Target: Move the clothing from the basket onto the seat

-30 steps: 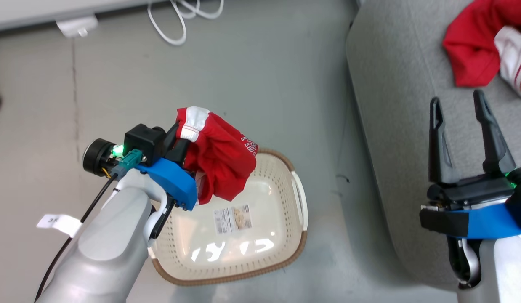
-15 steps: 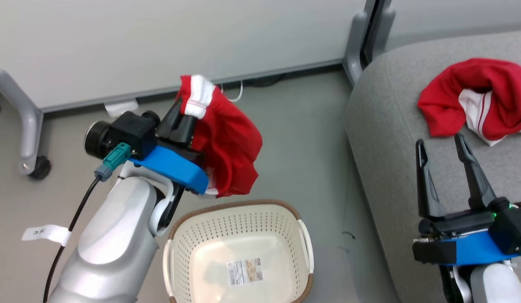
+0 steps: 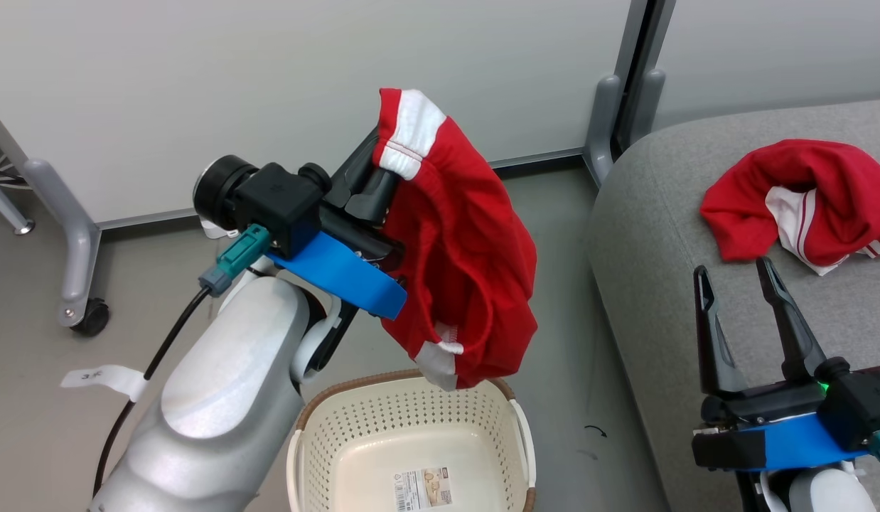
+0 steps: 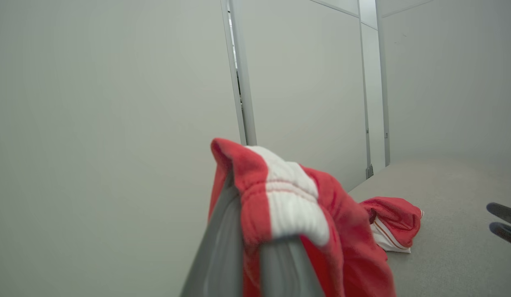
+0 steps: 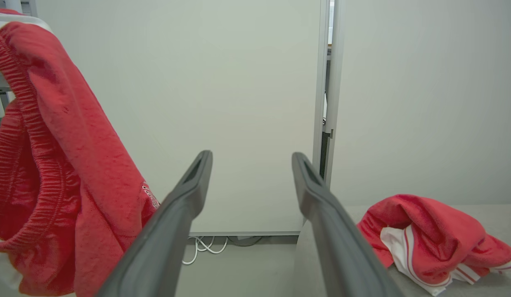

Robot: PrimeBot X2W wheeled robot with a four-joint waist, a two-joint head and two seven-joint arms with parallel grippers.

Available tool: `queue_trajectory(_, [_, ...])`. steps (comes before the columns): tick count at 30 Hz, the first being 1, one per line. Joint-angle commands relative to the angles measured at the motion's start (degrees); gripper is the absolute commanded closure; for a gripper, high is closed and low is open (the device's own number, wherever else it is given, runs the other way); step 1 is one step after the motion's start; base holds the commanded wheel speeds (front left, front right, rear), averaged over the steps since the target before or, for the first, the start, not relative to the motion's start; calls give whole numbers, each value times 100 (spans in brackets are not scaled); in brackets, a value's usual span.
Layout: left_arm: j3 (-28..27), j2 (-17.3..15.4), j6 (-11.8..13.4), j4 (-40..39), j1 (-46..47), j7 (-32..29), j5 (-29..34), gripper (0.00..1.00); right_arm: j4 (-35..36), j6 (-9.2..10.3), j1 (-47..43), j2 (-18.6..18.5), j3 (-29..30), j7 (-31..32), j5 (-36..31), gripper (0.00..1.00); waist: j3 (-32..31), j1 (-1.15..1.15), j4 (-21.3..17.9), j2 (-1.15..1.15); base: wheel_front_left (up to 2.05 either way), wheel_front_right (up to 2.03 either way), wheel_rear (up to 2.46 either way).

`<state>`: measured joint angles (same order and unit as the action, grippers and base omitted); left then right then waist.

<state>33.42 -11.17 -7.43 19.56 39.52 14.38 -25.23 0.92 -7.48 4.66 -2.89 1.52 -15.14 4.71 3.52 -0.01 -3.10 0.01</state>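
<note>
We have lifted the bright red, white-cuffed soft garment (image 3: 468,270), clenched in our left gripper (image 3: 377,178), clear above the empty cream perforated plastic basket (image 3: 411,409); our right gripper (image 3: 731,270) waits splayed over the grey woven seat (image 3: 660,235), where the other red garment (image 3: 788,188) lies, so only the carry should remain.

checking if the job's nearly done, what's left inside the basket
Inside the basket only a paper label shows. Its near end is cut off by the picture edge, and the hanging garment covers part of the far rim.
</note>
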Motion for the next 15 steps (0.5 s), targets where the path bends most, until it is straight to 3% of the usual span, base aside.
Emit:
queue_trajectory(1, [29, -22, -2, -22, 60, -11, -30, 100, -3, -3, -57, 1, -6, 0, 39, 0, -5, 1, 9, -1, 0, 0, 0])
queue_trajectory(8, [272, -10, -3, 12, 21, -50, -98, 100, 101, -3, 137, -28, -314, 0, 3, 0, 6, 1, 43, -1, 0, 0, 0])
queue_trajectory(15, [406, 13, -4, 39, 122, -49, -144, 100, 124, -3, 621, -343, -1247, 0, 22, 0, 26, 1, 94, -1, 0, 0, 0])
